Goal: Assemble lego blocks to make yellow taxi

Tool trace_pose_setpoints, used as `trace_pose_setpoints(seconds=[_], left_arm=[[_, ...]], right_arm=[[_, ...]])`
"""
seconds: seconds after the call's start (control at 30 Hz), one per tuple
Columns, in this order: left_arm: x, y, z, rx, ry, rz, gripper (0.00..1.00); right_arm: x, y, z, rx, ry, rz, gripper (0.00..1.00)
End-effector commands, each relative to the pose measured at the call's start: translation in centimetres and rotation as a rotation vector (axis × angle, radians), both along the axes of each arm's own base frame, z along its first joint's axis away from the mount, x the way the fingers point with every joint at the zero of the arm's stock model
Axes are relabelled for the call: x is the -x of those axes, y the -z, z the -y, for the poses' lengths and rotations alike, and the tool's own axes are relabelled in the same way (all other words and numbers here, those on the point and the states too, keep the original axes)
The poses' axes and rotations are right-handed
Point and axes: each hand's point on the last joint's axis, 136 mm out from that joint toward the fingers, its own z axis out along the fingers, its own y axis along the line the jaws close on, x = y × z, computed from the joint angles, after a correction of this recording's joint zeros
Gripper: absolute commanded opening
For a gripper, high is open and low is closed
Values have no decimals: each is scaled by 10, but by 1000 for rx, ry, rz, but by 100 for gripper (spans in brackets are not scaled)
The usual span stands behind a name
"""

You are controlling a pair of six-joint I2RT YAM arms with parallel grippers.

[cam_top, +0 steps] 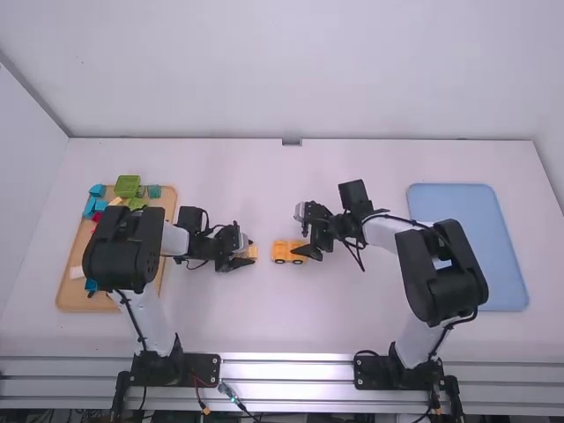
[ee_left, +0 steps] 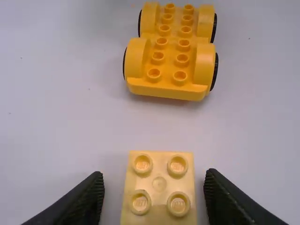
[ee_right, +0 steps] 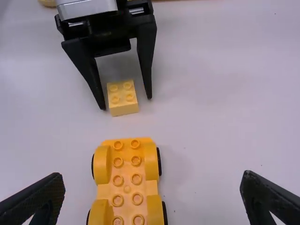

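Note:
Near the middle of the table my left gripper (cam_top: 242,255) is open around a light yellow brick (cam_top: 253,252). In the left wrist view the brick (ee_left: 159,187) lies between the fingertips of my left gripper (ee_left: 154,183), with a gap on each side. The orange-yellow wheeled base (cam_top: 289,252) stands on the table just right of it, studs up; it shows as the wheeled base (ee_left: 171,56) in the left wrist view. My right gripper (cam_top: 310,236) is at the base's right end. In the right wrist view my right gripper (ee_right: 153,185) is wide open, the wheeled base (ee_right: 126,183) between its fingers.
A wooden tray (cam_top: 74,286) holding green, blue and other blocks stands at the left, partly under the left arm. A blue tray (cam_top: 469,238) lies at the right, beside and partly behind the right arm.

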Motion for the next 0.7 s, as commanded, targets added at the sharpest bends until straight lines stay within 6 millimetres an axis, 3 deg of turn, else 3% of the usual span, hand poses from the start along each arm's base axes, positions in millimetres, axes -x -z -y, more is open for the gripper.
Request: trace_pose_setpoints(seconds=[0.0,0.03,0.27,0.5,0.67], left_arm=[[2,13,-7,-63,-35,-59,56],[1,15,-10,-84,-47,-72,46],[2,16,-10,-93,-43,-80,40],[1,16,-10,-93,-44,-80,32],[-1,7,-4,-39,-26,-69,26]], right_arm=[[3,3,1,2,1,-16,99],[3,3,1,1,0,-17,99],[5,4,2,7,-4,-21,99],[-2,5,16,9,35,-38,99],[1,16,22,43,48,-31,99]])
